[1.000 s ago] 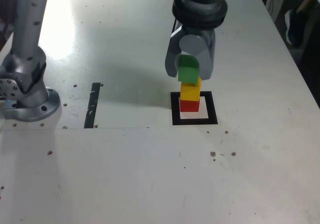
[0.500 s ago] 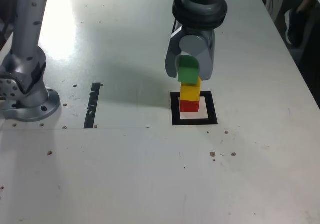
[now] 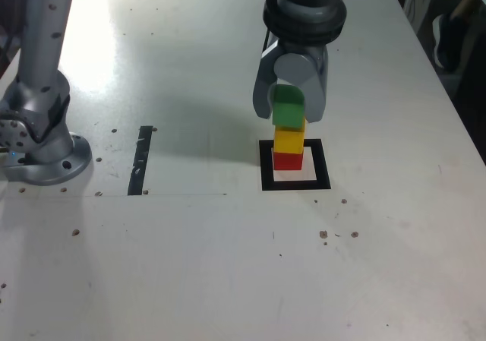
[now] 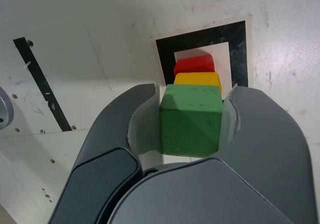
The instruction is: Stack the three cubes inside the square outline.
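Note:
The red cube (image 3: 288, 161) stands inside the square outline (image 3: 266, 168) with the yellow cube (image 3: 289, 140) stacked on it. My gripper (image 3: 288, 112) is shut on the green cube (image 3: 288, 114), which sits right at the top of the yellow one; whether it rests on it I cannot tell. In the wrist view the green cube (image 4: 191, 118) is clamped between both grey fingers (image 4: 142, 129), with the yellow cube (image 4: 197, 79), the red cube (image 4: 194, 64) and the square outline (image 4: 167, 57) lined up beyond it.
The arm's grey base (image 3: 38, 128) stands at the exterior view's left. A short black tape strip (image 3: 141, 160) lies between the base and the outline. Small screw holes dot the white table (image 3: 228, 265).
The gripper with the green cube has shifted very slightly toward the exterior view's right. The red and yellow cubes have stayed put.

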`<state>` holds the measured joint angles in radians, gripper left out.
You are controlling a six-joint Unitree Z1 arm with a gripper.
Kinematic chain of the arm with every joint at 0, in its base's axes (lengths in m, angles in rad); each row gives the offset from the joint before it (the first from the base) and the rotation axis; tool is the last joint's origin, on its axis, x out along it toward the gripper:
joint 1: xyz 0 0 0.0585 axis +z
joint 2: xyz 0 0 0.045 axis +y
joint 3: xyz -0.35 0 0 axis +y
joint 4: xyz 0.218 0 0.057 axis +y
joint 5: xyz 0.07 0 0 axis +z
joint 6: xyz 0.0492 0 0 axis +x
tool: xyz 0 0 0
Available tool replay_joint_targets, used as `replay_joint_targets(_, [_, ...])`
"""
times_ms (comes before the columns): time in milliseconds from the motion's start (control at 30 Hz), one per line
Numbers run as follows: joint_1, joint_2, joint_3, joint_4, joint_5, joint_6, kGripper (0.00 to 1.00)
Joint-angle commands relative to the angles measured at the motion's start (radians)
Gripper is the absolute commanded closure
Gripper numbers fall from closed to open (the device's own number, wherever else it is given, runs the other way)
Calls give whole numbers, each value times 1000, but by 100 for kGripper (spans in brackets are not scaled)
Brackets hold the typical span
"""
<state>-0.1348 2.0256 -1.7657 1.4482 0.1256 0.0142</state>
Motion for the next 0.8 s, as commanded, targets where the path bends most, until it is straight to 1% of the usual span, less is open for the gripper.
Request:
replay_joint_targets(0, [5, 8, 4, -6, -8, 5, 36])
replay_joint_targets(67, [6, 10, 10, -16, -18, 11, 25])
replay_joint_targets(133, [7, 11, 15, -26, -23, 13, 17])
replay_joint_targets(233, [7, 11, 24, -35, -28, 14, 10])
replay_joint_targets(333, [9, 4, 32, -33, -24, 6, 4])
replay_joint_targets(433, [10, -16, 40, -27, -12, -6, 1])
replay_joint_targets(567, [10, -62, 49, -19, 1, -19, 1])
replay_joint_targets(667, [5, -112, 53, -11, 4, -25, 1])
replay_joint_targets(767, [-8, -189, 56, 9, 11, -27, 1])
